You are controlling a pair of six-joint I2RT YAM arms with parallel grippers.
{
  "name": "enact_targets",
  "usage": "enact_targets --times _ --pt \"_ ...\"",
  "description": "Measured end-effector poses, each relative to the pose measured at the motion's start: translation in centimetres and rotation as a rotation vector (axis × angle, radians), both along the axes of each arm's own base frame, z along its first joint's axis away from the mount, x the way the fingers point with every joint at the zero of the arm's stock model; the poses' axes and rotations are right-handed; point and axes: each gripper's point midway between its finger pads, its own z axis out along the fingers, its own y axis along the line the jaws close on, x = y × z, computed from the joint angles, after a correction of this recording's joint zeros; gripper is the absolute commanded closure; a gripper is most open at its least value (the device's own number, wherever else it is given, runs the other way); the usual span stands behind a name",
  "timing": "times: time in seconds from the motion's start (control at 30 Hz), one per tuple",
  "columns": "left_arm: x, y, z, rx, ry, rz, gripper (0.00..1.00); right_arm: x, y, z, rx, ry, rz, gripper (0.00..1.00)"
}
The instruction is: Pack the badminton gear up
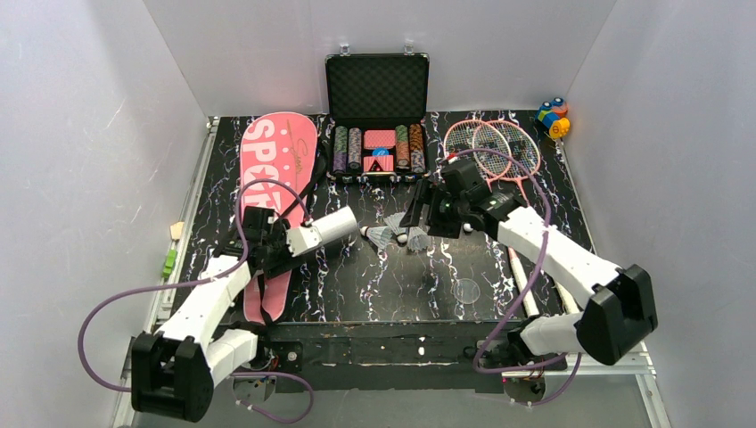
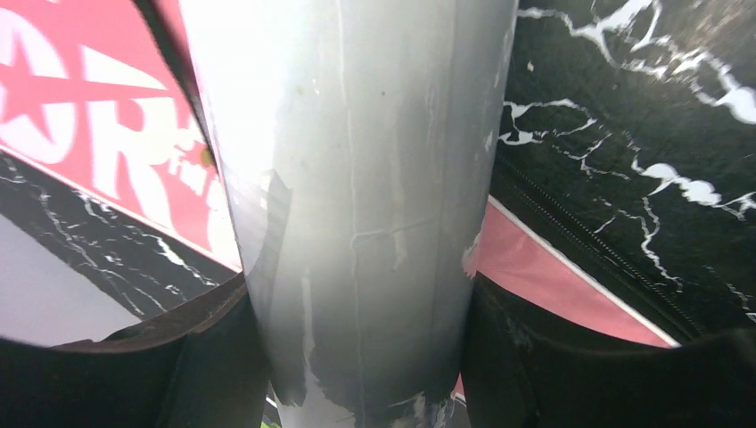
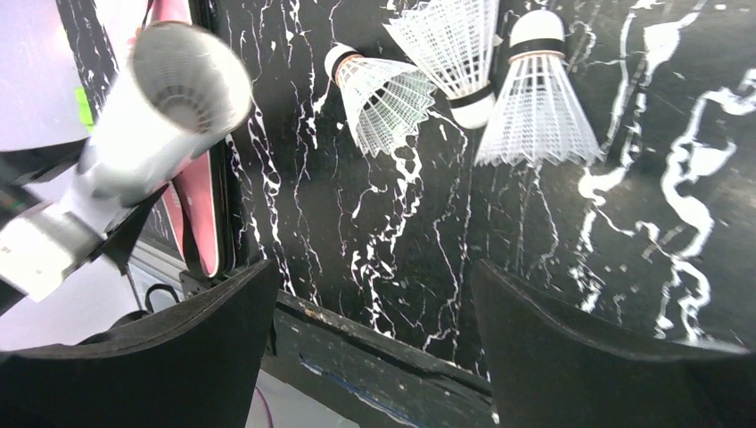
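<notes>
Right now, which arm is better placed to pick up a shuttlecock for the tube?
Right. The right gripper hangs open over the three shuttlecocks, holding nothing. The left gripper is closed around the white tube, whose open mouth faces them.

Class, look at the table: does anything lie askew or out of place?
The shuttlecocks lie tipped on their sides, scattered mid-table and pointing different ways, outside the white tube that the left gripper holds.
</notes>
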Motion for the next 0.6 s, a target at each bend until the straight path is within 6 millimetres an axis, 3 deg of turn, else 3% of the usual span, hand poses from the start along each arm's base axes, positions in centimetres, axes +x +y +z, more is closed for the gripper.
enact_targets --times 0.2,0.37,0.6 --pt "-0.8 -1.1 3.6 -0.088 -0.062 -0.010 0.41 1.1 3.1 -3.4 0.044 0.080 -0.014 0.21" --pt "-2.8 -1.1 3.9 -0.100 -0.047 -0.026 0.41 1.4 5.6 -6.4 0.048 0.141 -0.017 0.29" --pt "-4.2 -1.0 4.4 -0.103 -0.062 -0.041 0.39 1.9 8.1 -8.3 0.082 0.175 -0.042 0.41"
